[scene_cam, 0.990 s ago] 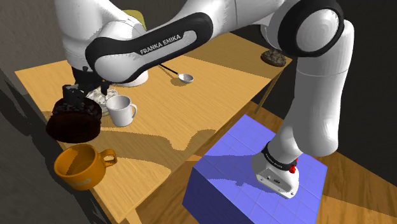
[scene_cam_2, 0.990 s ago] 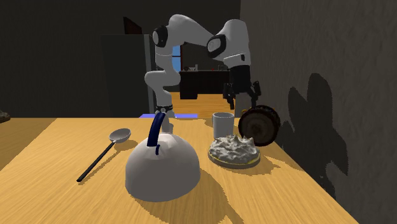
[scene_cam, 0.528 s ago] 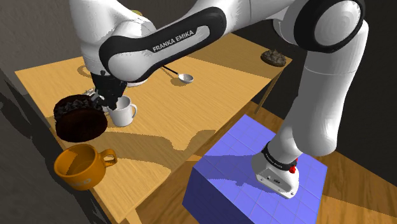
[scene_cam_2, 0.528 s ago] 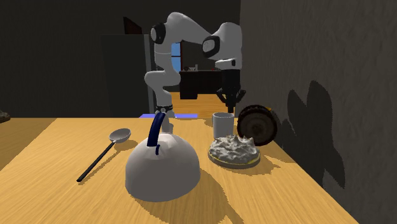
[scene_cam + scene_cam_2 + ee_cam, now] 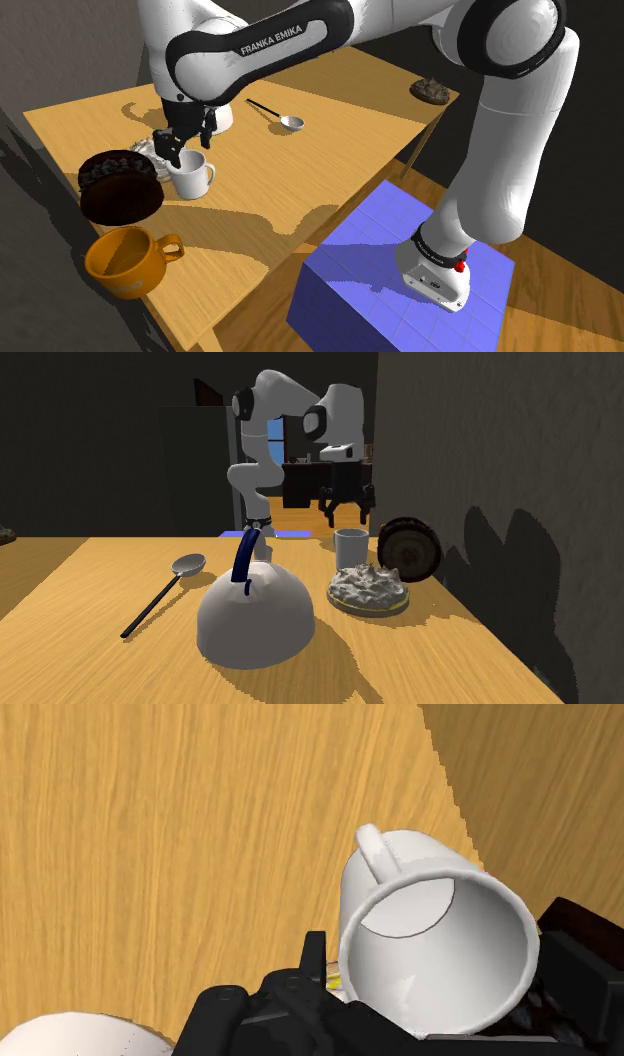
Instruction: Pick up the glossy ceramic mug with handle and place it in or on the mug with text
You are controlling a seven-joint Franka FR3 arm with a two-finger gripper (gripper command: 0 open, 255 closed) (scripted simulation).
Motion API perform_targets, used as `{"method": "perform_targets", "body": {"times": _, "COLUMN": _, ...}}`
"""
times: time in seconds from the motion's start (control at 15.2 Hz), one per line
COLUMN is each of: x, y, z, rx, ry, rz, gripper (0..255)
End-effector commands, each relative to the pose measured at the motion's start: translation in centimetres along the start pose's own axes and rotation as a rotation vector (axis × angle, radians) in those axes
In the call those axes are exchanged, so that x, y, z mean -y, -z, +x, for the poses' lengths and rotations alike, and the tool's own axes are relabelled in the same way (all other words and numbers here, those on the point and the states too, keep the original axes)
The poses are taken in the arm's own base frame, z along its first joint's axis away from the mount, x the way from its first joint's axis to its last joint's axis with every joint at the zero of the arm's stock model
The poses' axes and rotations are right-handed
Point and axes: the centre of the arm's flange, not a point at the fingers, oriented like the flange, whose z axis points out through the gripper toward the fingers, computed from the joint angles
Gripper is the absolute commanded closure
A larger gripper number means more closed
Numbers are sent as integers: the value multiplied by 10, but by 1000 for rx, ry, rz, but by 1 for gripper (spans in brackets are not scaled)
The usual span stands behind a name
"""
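A white mug (image 5: 190,176) with a handle stands upright on the wooden table (image 5: 300,170), and its inside is bare. My black gripper (image 5: 184,141) hangs just above its rim, open. In the second exterior view the gripper (image 5: 347,512) has a finger on either side above the white mug (image 5: 350,545), touching nothing. The wrist view looks down into the mug (image 5: 440,954) from close by, with one finger (image 5: 314,959) beside its wall. An orange mug (image 5: 125,262) with a handle stands at the table's near corner, apart from the gripper.
A dark round lumpy thing (image 5: 120,187) leans beside the white mug, with a plate of pale lumpy stuff (image 5: 368,590) next to it. A white dome with a dark blue handle (image 5: 255,614) and a spoon (image 5: 165,592) lie further along the table. The blue stand (image 5: 400,270) is beside the table.
The gripper moved from above the dark round thing to above the white mug. Its fingers were apart half a second ago and still stand apart.
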Motion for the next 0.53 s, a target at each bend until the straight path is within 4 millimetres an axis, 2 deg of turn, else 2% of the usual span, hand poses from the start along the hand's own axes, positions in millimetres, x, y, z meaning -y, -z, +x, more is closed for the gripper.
{"method": "perform_targets", "body": {"times": 0.0, "x": -32, "y": -5, "z": 9, "rx": 35, "ry": 8, "rz": 42, "gripper": 0}}
{"method": "perform_targets", "body": {"times": 0.07, "x": -47, "y": -8, "z": 14, "rx": 51, "ry": 11, "rz": 61, "gripper": 0}}
{"method": "perform_targets", "body": {"times": 0.46, "x": -45, "y": -39, "z": 12, "rx": 51, "ry": 11, "rz": 61, "gripper": 0}}
